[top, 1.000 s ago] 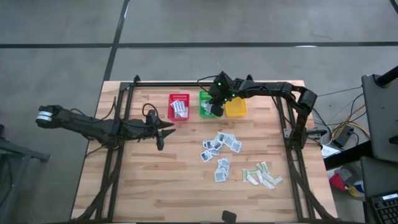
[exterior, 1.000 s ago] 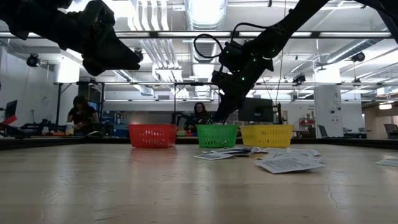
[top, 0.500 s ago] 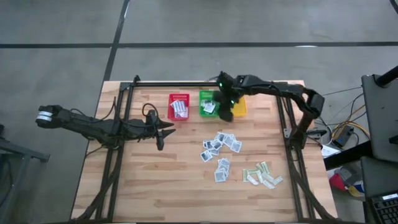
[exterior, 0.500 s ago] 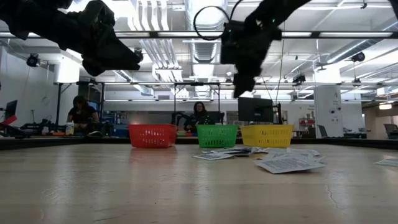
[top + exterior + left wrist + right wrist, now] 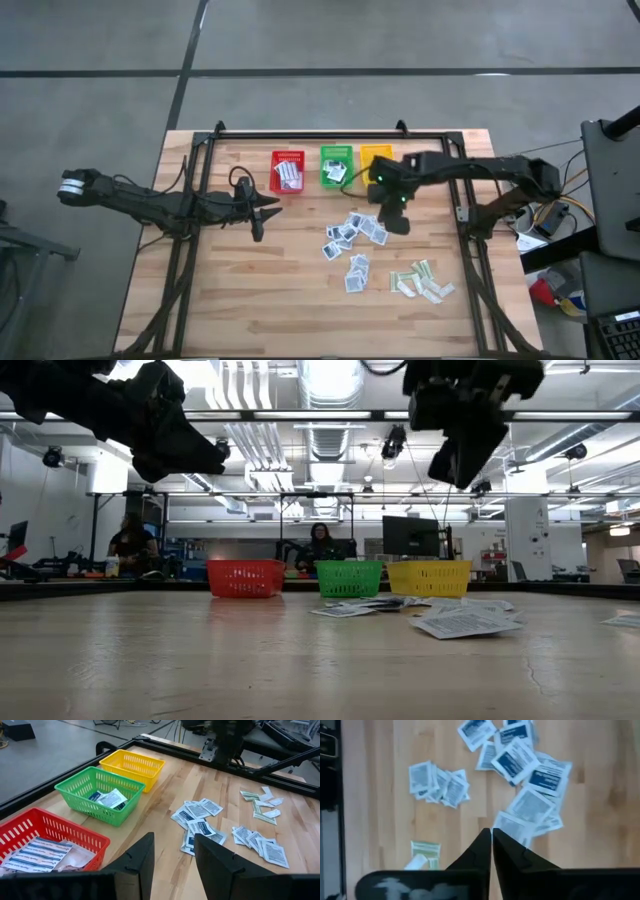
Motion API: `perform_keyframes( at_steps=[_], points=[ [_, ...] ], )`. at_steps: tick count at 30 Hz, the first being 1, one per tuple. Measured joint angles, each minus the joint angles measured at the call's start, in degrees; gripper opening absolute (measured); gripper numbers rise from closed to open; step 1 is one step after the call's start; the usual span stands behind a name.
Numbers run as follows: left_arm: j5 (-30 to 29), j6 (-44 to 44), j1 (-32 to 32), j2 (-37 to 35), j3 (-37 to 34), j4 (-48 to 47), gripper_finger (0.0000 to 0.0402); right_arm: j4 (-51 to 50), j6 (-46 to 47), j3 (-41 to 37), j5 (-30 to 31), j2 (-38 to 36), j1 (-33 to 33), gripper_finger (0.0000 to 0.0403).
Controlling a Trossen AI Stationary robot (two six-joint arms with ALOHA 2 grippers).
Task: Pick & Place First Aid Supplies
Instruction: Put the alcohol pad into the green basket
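Observation:
Small square white-blue packets (image 5: 355, 232) lie scattered on the wooden table, with a second cluster (image 5: 357, 272) nearer the near edge. Pale green-beige strips (image 5: 420, 282) lie to their right. My right gripper (image 5: 397, 225) hangs shut and empty in the air above the right edge of the white-blue pile (image 5: 525, 765), well clear of the table (image 5: 460, 450). My left gripper (image 5: 266, 216) waits open above the table, near the red basket (image 5: 287, 172). The red basket holds oblong white-blue packets (image 5: 37, 855). The green basket (image 5: 335, 165) holds a few square packets (image 5: 107, 798).
Red, green and yellow (image 5: 377, 155) baskets stand in a row along the table's far side. A dark frame rail (image 5: 310, 133) runs behind them and down both sides. People sit in the room beyond the table (image 5: 320, 548). Bare wood lies to the near left (image 5: 250, 300).
My right gripper has risen from the green basket and swung toward the table's near right, ending high over the white-blue pile. A white packet now shows in the green basket where the gripper stood. My left arm has kept still.

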Motion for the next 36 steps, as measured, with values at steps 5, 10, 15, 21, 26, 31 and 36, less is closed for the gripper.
perform_keyframes(
  at_steps=[5,10,15,21,26,31,36],
  points=[
    [0.00,0.03,0.00,0.00,-0.02,-0.21,0.0133,11.17,4.34,-6.61,-0.17,-3.57,5.69,0.0009],
    [0.00,0.04,0.02,0.00,-0.02,-0.41,0.0133,17.16,4.37,-11.36,-0.10,-3.95,8.60,0.0008],
    [0.00,-0.01,0.01,0.00,-0.02,-0.43,0.0133,16.97,4.97,-13.73,0.37,-1.72,8.58,0.0008],
    [0.00,-0.29,0.02,0.00,0.00,-0.44,0.0133,16.89,8.27,-14.24,4.44,0.87,7.94,0.0011],
    [-0.02,-1.18,0.02,0.00,-0.02,-0.46,0.0133,16.15,8.28,-14.22,4.16,3.15,7.96,0.0035],
    [0.00,-1.58,0.00,0.00,-0.02,-0.46,0.0133,15.70,8.19,-14.24,4.24,6.84,7.88,0.0077],
    [0.00,-1.62,0.00,0.00,-0.02,-0.46,0.0133,15.48,7.56,-14.24,4.43,9.93,7.33,0.0120]
  ],
)
